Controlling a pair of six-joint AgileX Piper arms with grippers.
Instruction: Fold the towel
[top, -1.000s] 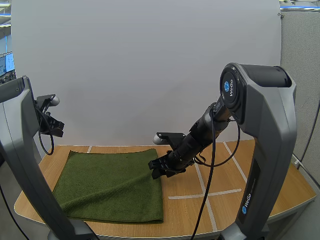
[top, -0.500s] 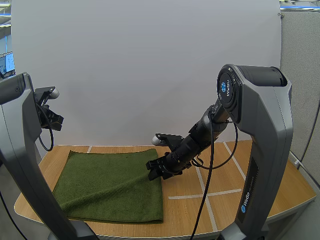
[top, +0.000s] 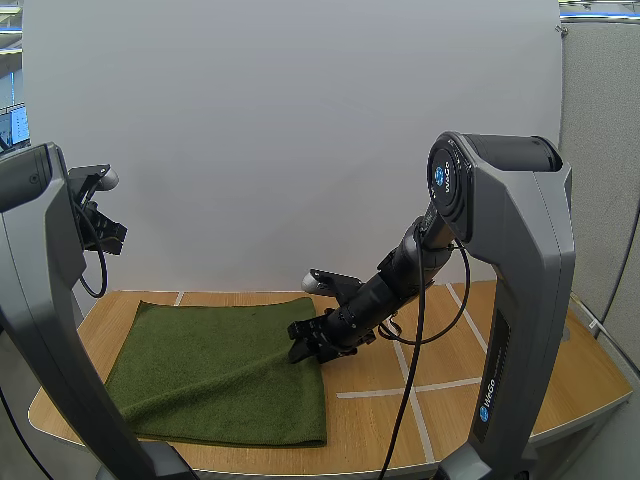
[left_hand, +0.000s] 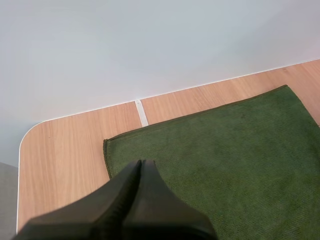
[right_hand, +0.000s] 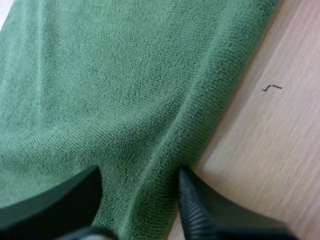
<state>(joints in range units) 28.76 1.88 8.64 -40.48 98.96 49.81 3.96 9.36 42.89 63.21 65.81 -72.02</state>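
towel (top: 220, 365) corner seemingly hidden, behind left arm (top: 50, 330)

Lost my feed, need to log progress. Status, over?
Left gripper shut, raised above far left corner of towel. Right gripper open, astride its right edge. Cloth flat on table; nothing in the way.

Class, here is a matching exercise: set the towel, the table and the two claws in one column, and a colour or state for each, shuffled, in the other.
1. towel
2. table
3. left claw
4. right claw

A. open, its fingers either side of the towel's edge
B. green
C. shut, raised above the table
D. wooden, with white lines

Pairs: 1-B, 2-D, 3-C, 4-A
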